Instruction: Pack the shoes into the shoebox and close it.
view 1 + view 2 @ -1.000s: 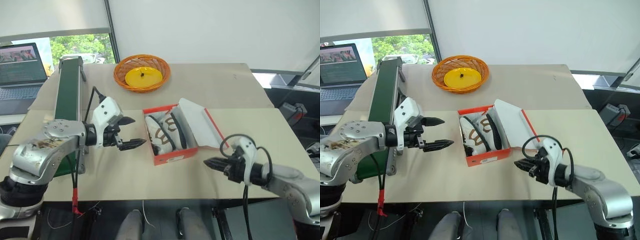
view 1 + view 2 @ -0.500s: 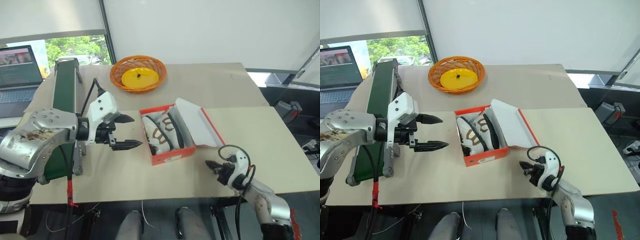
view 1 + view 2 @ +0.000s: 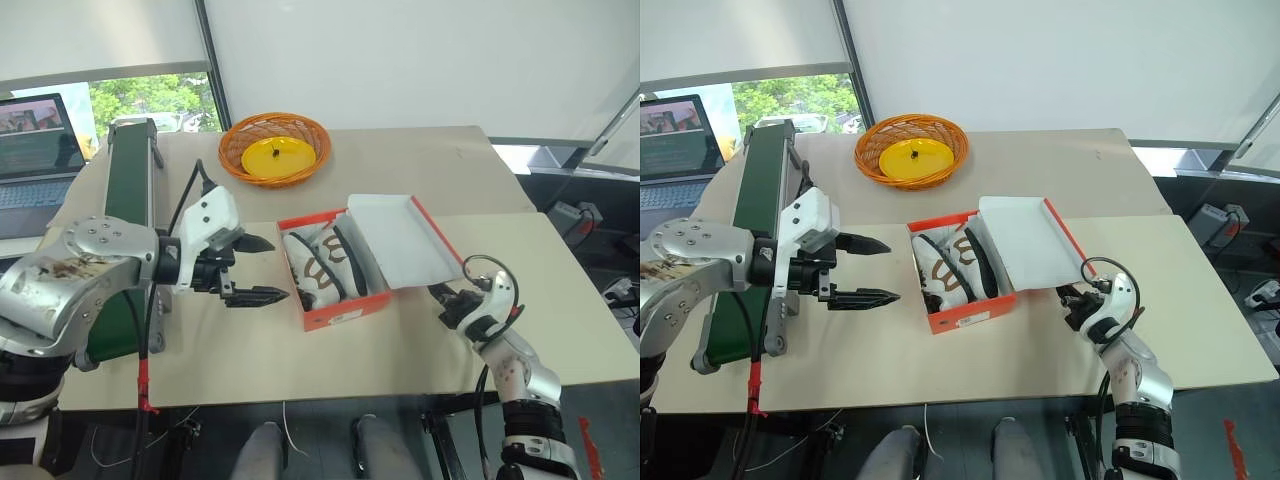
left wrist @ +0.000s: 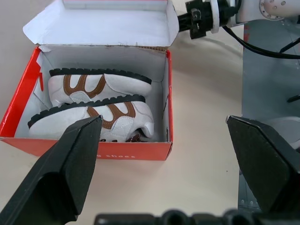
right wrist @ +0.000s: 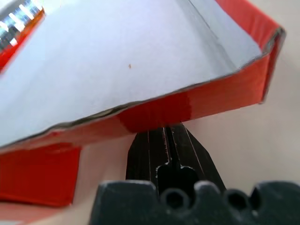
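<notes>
The red-orange shoebox stands open mid-table, with both shoes lying side by side inside it: whitish uppers, brown straps, dark soles. Its white-lined lid slopes up and away from the box on the right. My right gripper is shut, and its tips sit just under the lid's outer red rim. My left gripper hovers open a little left of the box, pointing at it with nothing between its fingers.
An orange wicker basket holding a yellow plate sits at the back of the table. A green conveyor runs along the left side, with a laptop behind it. The table's front edge lies well clear of both grippers.
My right gripper has moved forward and to the right, coming under the lid's outer edge, and the lid now stands higher. The left gripper has hardly moved.
</notes>
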`<move>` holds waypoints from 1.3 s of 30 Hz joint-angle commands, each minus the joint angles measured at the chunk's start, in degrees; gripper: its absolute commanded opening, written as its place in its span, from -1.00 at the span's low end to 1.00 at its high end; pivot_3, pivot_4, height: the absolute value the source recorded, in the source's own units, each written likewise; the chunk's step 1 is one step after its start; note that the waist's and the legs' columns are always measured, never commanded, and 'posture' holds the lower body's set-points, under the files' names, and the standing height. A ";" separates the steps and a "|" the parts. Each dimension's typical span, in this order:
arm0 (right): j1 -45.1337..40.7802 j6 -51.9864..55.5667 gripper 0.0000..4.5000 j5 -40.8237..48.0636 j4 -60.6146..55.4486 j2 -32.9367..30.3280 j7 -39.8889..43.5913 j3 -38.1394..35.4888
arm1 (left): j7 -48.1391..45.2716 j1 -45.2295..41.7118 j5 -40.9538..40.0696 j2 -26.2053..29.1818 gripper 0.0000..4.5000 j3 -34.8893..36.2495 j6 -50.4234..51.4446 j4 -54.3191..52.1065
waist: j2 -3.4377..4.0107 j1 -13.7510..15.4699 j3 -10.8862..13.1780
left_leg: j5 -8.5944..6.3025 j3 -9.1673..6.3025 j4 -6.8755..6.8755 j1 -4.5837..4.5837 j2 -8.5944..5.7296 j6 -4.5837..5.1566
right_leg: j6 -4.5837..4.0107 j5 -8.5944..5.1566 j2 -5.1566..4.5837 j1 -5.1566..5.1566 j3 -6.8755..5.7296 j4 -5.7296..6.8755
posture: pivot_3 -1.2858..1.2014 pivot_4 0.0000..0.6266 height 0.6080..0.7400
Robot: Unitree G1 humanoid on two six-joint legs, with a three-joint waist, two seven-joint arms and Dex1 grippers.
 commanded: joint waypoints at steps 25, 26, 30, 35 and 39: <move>-8.41 14.63 -0.96 -1.58 -13.07 -2.17 2.86 23.63 | -0.41 1.58 2.64 0.15 1.00 -0.65 -2.91 -1.56 | -0.19 -1.16 -0.13 | -0.33 0.39 -0.03 0.68 0.81 0.33 | -0.14 -0.03 0.79 0.46 0.25 -0.19 | 0.03 -0.52 1.00; -10.09 16.05 -0.96 -0.45 -14.16 -2.53 3.07 22.76 | -0.05 2.03 2.50 0.08 1.00 -0.40 -2.74 -1.88 | -0.19 -1.20 -0.12 | -0.33 0.40 -0.04 0.68 0.82 0.33 | -0.15 -0.02 0.80 0.45 0.27 -0.18 | 0.03 -0.52 1.00; -20.51 23.57 -0.96 4.04 -15.32 -3.72 3.50 19.85 | 2.01 3.65 1.69 -0.72 1.00 0.63 -2.02 -3.13 | -0.11 -1.29 0.01 | -0.33 0.50 -0.03 0.56 0.81 0.33 | -0.23 0.03 0.78 0.30 0.36 -0.17 | 0.03 -0.52 1.00; -33.34 26.97 -0.96 2.48 -9.57 -3.34 7.96 23.95 | 5.11 6.03 1.17 -2.23 1.00 1.63 -1.12 -4.97 | -0.08 -1.19 0.03 | -0.32 0.51 -0.03 0.13 0.82 0.33 | -0.34 0.10 0.82 -0.22 0.39 -0.05 | 0.03 -0.52 1.00; -37.68 19.11 -0.96 -5.15 2.97 1.43 13.95 33.00 | 7.27 7.64 1.22 -3.21 1.00 2.13 -0.58 -6.46 | -0.12 -1.25 0.00 | -0.40 0.50 -0.03 -0.08 0.84 0.46 | -0.70 0.32 0.85 -0.45 0.38 -0.03 | 0.03 -0.52 1.00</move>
